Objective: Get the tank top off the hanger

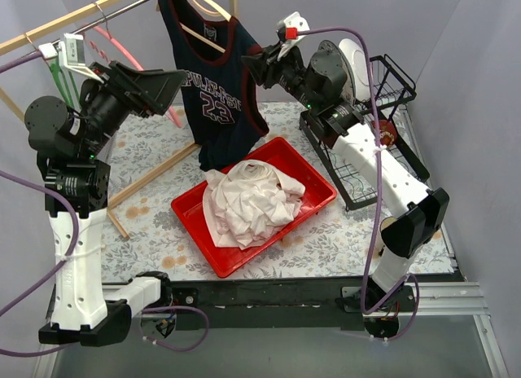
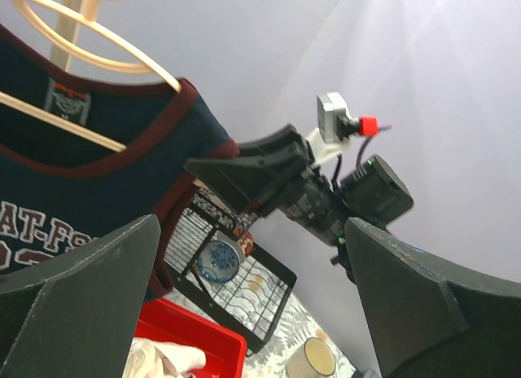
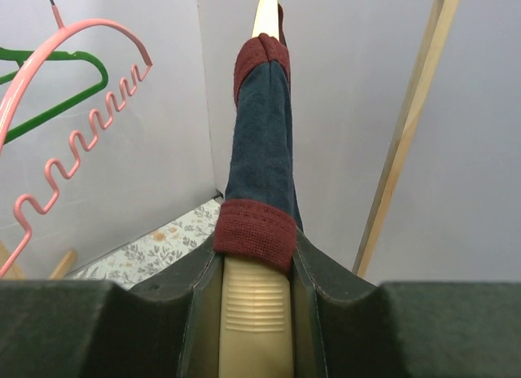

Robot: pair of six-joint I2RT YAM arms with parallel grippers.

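A navy tank top (image 1: 212, 93) with maroon trim and "23" hangs on a pale wooden hanger (image 1: 213, 5) from the rail; it also shows in the left wrist view (image 2: 73, 174). My right gripper (image 1: 254, 67) is shut on the hanger's right arm end (image 3: 254, 313), with the maroon-edged shoulder strap (image 3: 259, 191) lying between the jaws just above. My left gripper (image 1: 167, 86) is open and empty, left of the shirt at chest height, its fingers (image 2: 81, 296) wide apart.
A red tray (image 1: 313, 200) holding crumpled white cloth (image 1: 251, 200) lies below the shirt. A black wire rack (image 1: 383, 117) with dishes stands at the right. Pink (image 3: 73, 93) and green (image 3: 65, 101) hangers hang on the rail at the left. A cup (image 2: 311, 358) sits near the rack.
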